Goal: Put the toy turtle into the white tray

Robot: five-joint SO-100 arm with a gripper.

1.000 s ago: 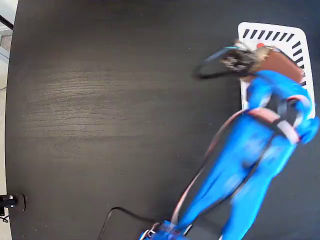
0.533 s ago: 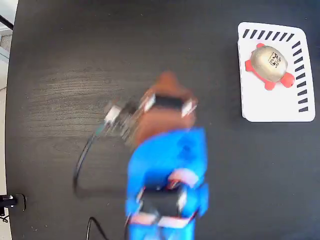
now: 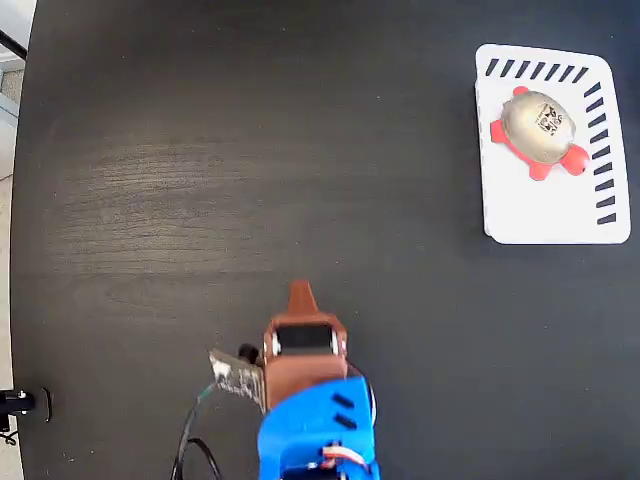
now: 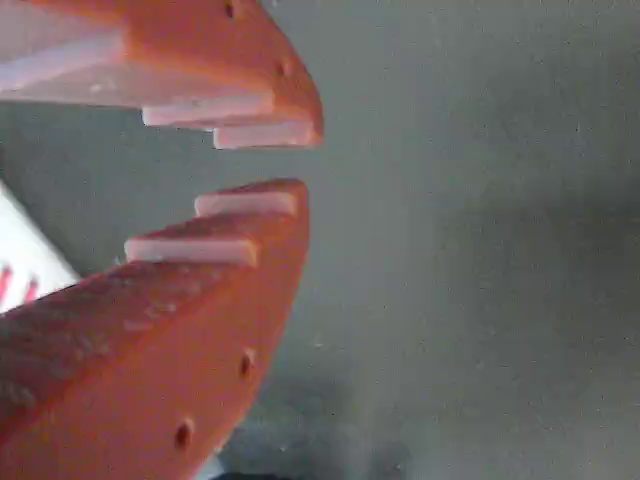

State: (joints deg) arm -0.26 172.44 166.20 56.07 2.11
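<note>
The pincer (image 4: pixel 290 165) shows in the wrist view as two orange fingers with a small gap between their tips and nothing held in it; so it is slightly apart and empty. In the fixed view the pincer (image 3: pixel 301 296) sits at about 6 o'clock of the picture, near the lower edge, on the blue arm (image 3: pixel 318 435), with its tip pointing toward 12 o'clock; a dark cable (image 3: pixel 196 452) trails at about 8 o'clock from it.

The toy turtle (image 3: pixel 537 130) lies inside the white tray (image 3: pixel 545 215), in the upper half of it, well apart from the pincer, at about 2 o'clock from it; so the task looks done as things lie now.

If it had to be taken again, I judge the turtle light and stiff; its shiny domed shell looks slippery, so the fingers would better close across the narrow width of the shell, low near the red feet, not on the top of the dome.

The tray is near the right edge of the tabletop (image 3: pixel 250 150), with slanted slots along its upper and right sides; the lower half of the tray is free; the wide dark middle of the tabletop gives open room for the arm.
</note>
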